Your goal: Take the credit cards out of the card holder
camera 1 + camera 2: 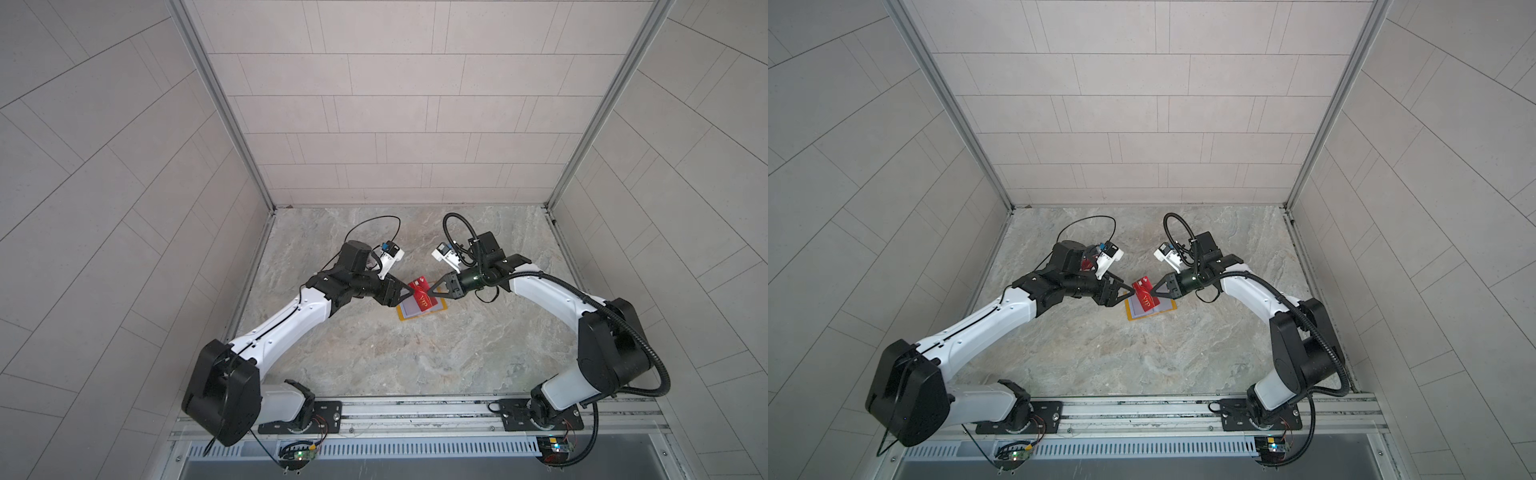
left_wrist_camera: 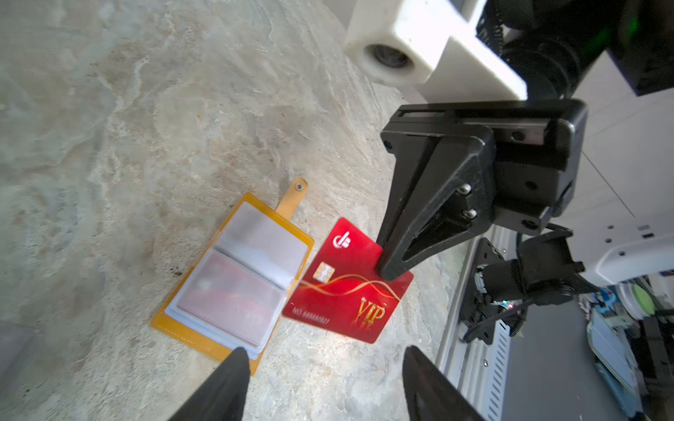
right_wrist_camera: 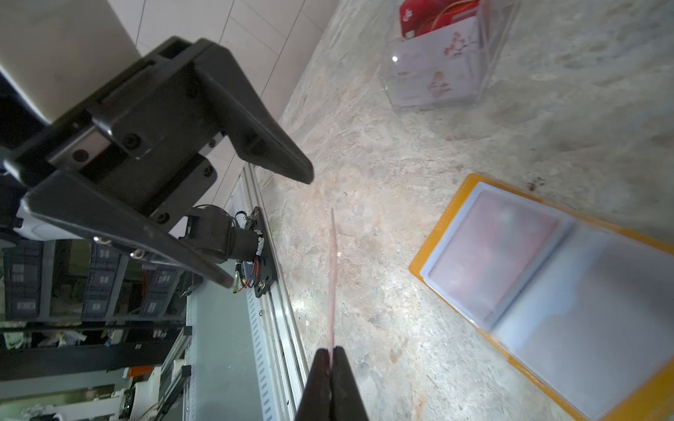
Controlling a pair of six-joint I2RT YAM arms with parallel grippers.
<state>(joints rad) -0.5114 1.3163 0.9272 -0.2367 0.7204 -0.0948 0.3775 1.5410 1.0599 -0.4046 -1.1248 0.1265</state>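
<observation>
1. We see the right pincer (image 1: 428, 292) clamped shut on one long edge of a red card (image 1: 420, 296) with gold "VIP" lettering. In the right wrist view the same card (image 3: 332, 273) shows edge-on, pinched between the two closed fingertips (image 3: 322, 364).
2. The red card (image 2: 346, 284) is out of the card holder (image 2: 204, 330). It hangs tilted in the air just beside the holder's sleeves, and in both top views it overlaps the holder's middle.
3. The left pincer (image 1: 409, 296) stands wide, its jaws well apart and holding nothing. In the left wrist view its fingers (image 2: 237, 368) frame the card's near end without touching it.
4. The two pincers face each other over the holder, tips close together, the card between them.
5. The card holder (image 1: 442, 308) lies open and flat on the marble table (image 1: 374, 353), near its middle, with the snap strap (image 2: 293, 198) pointing away from the left pincer.
6. A second red card (image 3: 492, 255) shows dimly through one clear sleeve; the sleeve beside it looks pale and we cannot tell what it holds.
7. A clear box (image 3: 434, 73) with pale printed cards and a red one stands on the table, well apart from the holder.
</observation>
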